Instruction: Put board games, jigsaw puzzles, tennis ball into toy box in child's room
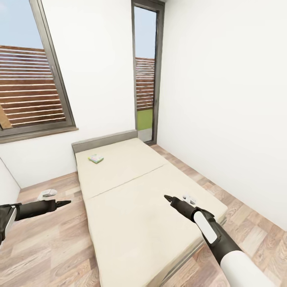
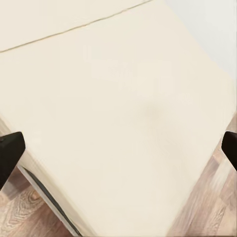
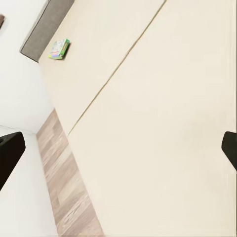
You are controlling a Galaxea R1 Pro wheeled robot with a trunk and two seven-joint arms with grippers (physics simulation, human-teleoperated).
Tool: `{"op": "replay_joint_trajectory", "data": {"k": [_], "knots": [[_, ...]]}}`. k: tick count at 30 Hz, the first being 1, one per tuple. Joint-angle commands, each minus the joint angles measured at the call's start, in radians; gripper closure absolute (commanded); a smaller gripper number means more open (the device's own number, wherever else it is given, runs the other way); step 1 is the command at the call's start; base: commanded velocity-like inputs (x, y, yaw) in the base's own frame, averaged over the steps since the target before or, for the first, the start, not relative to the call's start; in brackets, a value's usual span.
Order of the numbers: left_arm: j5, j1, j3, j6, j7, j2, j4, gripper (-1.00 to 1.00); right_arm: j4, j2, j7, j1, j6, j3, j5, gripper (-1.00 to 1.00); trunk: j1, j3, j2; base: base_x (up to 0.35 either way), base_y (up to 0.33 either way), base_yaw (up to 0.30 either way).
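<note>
The left gripper (image 1: 65, 203) and the right gripper (image 1: 168, 198) both have their jaws wide apart and hold nothing, the right one hanging over the bed (image 1: 131, 207), the left one over the floor beside it. One board game (image 1: 95, 158) lies flat near the headboard (image 1: 104, 140).

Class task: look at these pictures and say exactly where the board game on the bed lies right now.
In the head view the board game lies flat on the bed, at its far end near the grey headboard, towards the left edge.

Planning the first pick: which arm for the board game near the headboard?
Right, probably. The right gripper hangs over the bed, open and empty; the board game shows in its wrist view. The left gripper hangs over the floor beside the bed.
</note>
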State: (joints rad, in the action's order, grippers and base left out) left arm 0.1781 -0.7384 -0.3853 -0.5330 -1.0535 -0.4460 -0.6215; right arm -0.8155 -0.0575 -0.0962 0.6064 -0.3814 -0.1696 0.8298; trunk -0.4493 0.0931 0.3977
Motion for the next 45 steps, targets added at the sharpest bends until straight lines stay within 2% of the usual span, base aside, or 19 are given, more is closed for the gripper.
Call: {"op": "replay_joint_trajectory", "data": {"k": [1, 28, 45], "knots": [[0.009, -0.001, -0.006, -0.009, -0.008, 0.001, -0.001, -1.00, 0.000, -0.001, 0.000, 0.001, -0.002, -0.002, 0.003, -1.00, -0.001, 0.002, 0.002, 0.000, 0.018, -0.276], [0.008, -0.001, -0.006, -0.009, -0.008, 0.001, -0.001, -1.00, 0.001, 0.001, 0.000, 0.002, -0.002, -0.002, 0.003, -1.00, -0.001, 0.002, 0.002, 0.000, 0.074, -0.276], [0.008, -0.001, -0.006, -0.009, -0.009, 0.001, -0.001, -1.00, 0.001, 0.001, 0.000, 0.001, -0.002, -0.002, 0.003, -1.00, -0.001, 0.002, 0.002, 0.000, 0.066, -0.042]]}}
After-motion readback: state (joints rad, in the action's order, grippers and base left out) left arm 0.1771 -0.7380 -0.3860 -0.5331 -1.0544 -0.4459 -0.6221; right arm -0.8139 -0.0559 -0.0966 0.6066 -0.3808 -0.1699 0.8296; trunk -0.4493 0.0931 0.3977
